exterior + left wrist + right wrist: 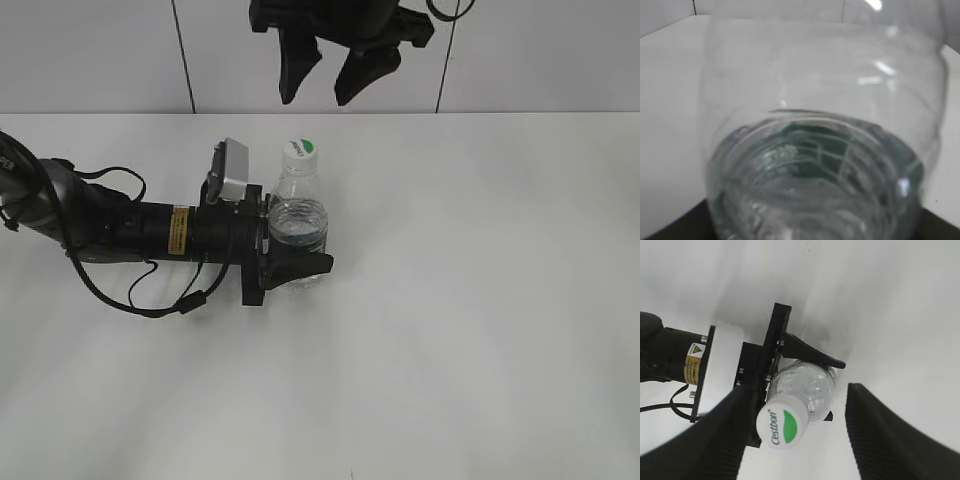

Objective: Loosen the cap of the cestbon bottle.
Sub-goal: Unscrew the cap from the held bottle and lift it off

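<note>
The cestbon bottle (298,215) stands upright on the white table, clear with a dark green label low down. Its white cap (299,151) with a green mark sits on top; it also shows in the right wrist view (782,427). My left gripper (292,250) is shut on the bottle's body from the left. In the left wrist view the bottle (822,145) fills the frame and the jaws show in both lower corners. My right gripper (327,82) hangs open above and behind the cap. In the right wrist view its fingers (799,432) flank the cap without touching, and the bottle (807,385) shows below.
The white table (480,300) spreads around the bottle. The left arm (120,225) lies along the table at the left with loose black cables (160,295) beside it. A white tiled wall (560,50) stands behind.
</note>
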### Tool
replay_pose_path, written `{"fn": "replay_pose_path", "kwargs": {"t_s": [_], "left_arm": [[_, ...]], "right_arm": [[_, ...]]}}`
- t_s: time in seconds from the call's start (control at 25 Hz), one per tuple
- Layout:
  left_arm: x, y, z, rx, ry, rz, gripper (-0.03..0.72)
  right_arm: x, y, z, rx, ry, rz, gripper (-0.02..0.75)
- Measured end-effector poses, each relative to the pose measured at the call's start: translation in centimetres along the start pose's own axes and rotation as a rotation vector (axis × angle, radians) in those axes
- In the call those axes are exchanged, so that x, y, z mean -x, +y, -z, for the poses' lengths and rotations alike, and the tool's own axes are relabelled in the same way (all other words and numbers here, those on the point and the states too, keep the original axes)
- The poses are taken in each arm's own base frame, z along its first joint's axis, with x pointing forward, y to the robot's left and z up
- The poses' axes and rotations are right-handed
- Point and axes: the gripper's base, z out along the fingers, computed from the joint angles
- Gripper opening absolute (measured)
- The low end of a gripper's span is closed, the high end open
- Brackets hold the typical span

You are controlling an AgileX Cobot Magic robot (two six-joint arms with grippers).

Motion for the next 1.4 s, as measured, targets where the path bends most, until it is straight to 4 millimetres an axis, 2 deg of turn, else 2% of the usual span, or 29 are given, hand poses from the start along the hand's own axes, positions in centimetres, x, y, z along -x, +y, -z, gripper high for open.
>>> {"fn": "replay_pose_path", "kwargs": {"t_s": [0.24,0.6,0.92,1.4], "left_arm": [[0.0,0.0,0.0,0.000,0.000,0.000,0.410],[0.0,0.0,0.0,0.001,0.000,0.000,0.410],[0.0,0.0,0.0,0.001,0.000,0.000,0.410],[0.0,0.0,0.0,0.000,-0.001,0.000,0.410]], "right_arm": [[-1.0,0.0,-1.5,0.035,0.069,-0.088,0.458],[-1.2,0.2,-1.6,0.060,0.083,-0.133,0.458],[-2.1,0.1,-2.8,0.079,0.138,-0.158,0.458],[-2.2,0.2,-2.9,0.083,0.144,-0.163,0.458]]}}
